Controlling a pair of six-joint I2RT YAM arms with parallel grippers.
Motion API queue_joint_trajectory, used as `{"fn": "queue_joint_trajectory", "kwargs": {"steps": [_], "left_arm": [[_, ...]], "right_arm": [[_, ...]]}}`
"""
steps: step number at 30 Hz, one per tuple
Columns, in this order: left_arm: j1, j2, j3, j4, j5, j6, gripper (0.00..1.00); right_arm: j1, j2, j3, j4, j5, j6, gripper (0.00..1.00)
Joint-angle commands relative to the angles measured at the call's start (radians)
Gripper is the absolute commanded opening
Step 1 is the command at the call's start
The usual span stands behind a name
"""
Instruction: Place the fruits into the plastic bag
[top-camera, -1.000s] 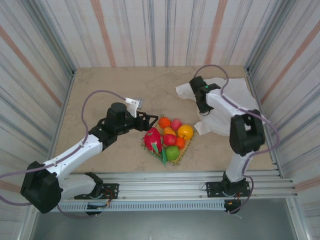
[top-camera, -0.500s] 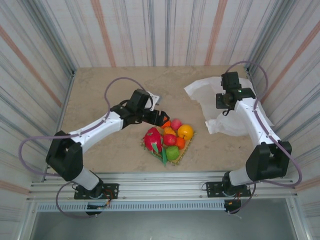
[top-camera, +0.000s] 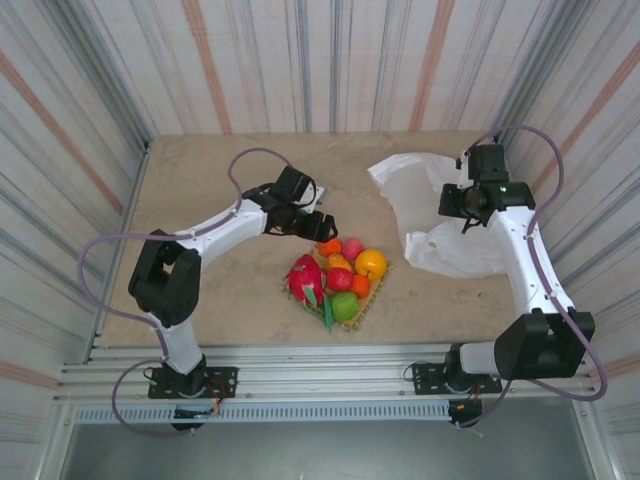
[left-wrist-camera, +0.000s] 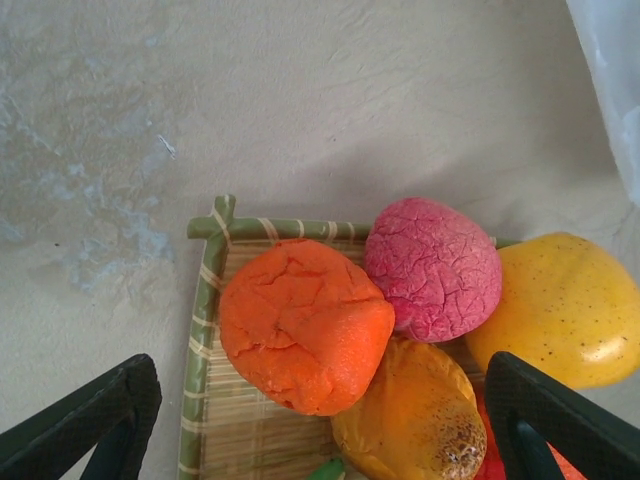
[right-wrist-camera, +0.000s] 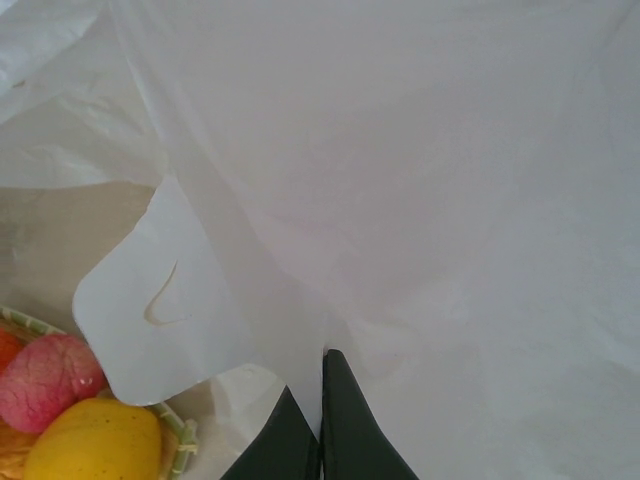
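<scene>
In the top view, the fruits (top-camera: 340, 272) sit heaped on a woven mat (top-camera: 375, 295) in the middle of the surface (top-camera: 220, 300). The plastic bag (top-camera: 440, 225) lies crumpled to their right, near but apart from the mat. The left arm (top-camera: 225, 225) is the nearer one. It reaches in from the left with its elbow folded back, and the left fingers (top-camera: 311, 229) are at the far-left corner of the pile. The right arm (top-camera: 525, 260) stretches up the right side, its wrist over the bag's far part.

In the left wrist view, the left fingers (left-wrist-camera: 95, 425) stand wide apart and hold nothing. An orange fruit (left-wrist-camera: 300, 325) lies between and just ahead of them on the mat's corner, its broad side running across the gap. A pink fruit (left-wrist-camera: 432, 268) presses against its right side, with a yellow fruit (left-wrist-camera: 565, 310) beyond that. A straight descent should therefore straddle the orange fruit.

In the right wrist view, the right fingers (right-wrist-camera: 322, 425) are pressed together. They seem to have a fold of the bag's film nipped between them, though the white plastic makes this hard to confirm. The bag spreads ahead and to the right, and the fruits are at lower left.
</scene>
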Motion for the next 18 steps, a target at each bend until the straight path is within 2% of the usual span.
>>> {"fn": "queue_joint_trajectory", "kwargs": {"steps": [1,5,11,15,18], "left_arm": [[-0.012,-0.031,0.007,-0.025,0.032,-0.013,0.87],[-0.013,-0.086,-0.023,-0.066,-0.003,-0.010,0.88],[-0.011,-0.256,-0.162,-0.123,-0.062,-0.052,0.90],[-0.015,-0.333,-0.234,-0.174,-0.106,-0.105,0.95],[-0.015,-0.363,-0.299,-0.163,-0.096,-0.166,0.99]], "right_arm": [[0.014,-0.026,-0.014,-0.023,-0.029,0.030,0.00],[0.020,-0.026,-0.010,-0.026,-0.023,0.027,0.00],[0.025,-0.031,-0.023,-0.020,-0.026,0.026,0.00],[0.032,-0.029,-0.031,-0.011,-0.018,0.025,0.00],[0.034,-0.029,-0.031,-0.010,-0.014,0.020,0.00]]}}
